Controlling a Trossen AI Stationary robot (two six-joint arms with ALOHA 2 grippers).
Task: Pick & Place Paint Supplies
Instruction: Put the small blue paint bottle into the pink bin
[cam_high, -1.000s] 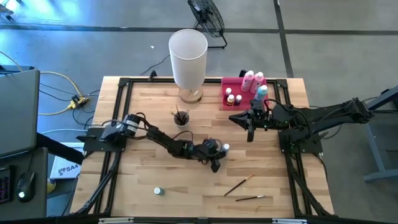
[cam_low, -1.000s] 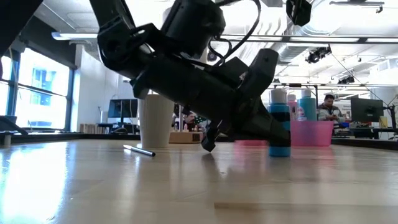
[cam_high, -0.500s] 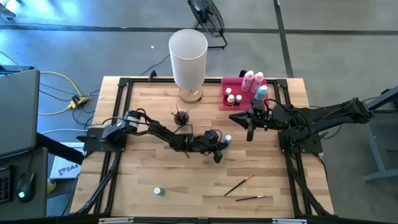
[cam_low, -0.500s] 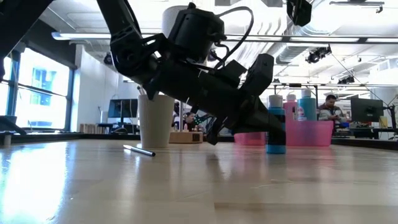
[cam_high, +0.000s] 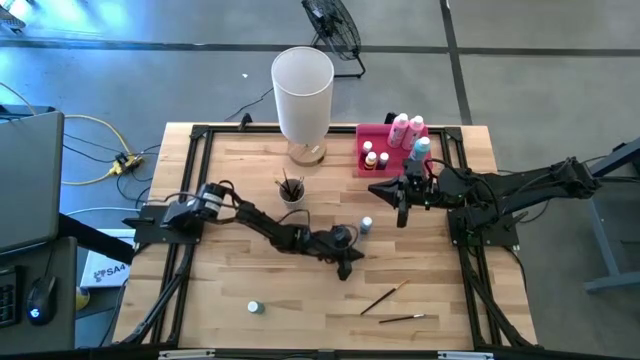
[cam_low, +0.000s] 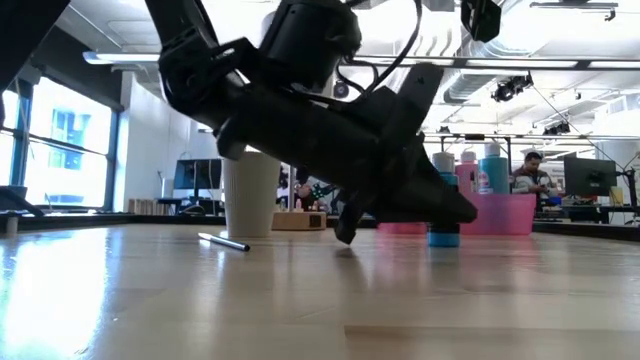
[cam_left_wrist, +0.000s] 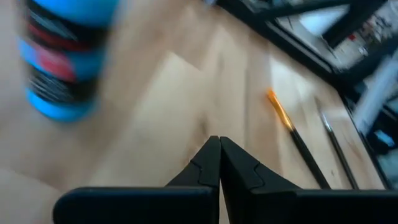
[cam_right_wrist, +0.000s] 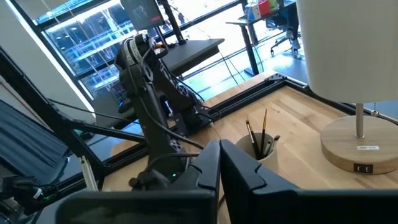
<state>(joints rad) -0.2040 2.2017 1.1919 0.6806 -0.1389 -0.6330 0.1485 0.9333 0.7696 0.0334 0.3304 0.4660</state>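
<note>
We see the left gripper (cam_high: 346, 268), fingers pressed together and empty, now back from the small teal bottle (cam_high: 367, 226) and nearer the front edge than half a second ago. The bottle now stands clear of the gripper, upright, slightly farther toward the pink tray (cam_high: 381, 140) than one second ago.

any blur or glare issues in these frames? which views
Left wrist view: blue paint bottle smeared by blur; paintbrushes soft; left gripper sharp, shut. Low view: left arm a dark backlit mass against bright windows; tabletop shows sheen. High view: evenly lit, crisp. Right wrist view: clear; white cylinder washed out.
</note>
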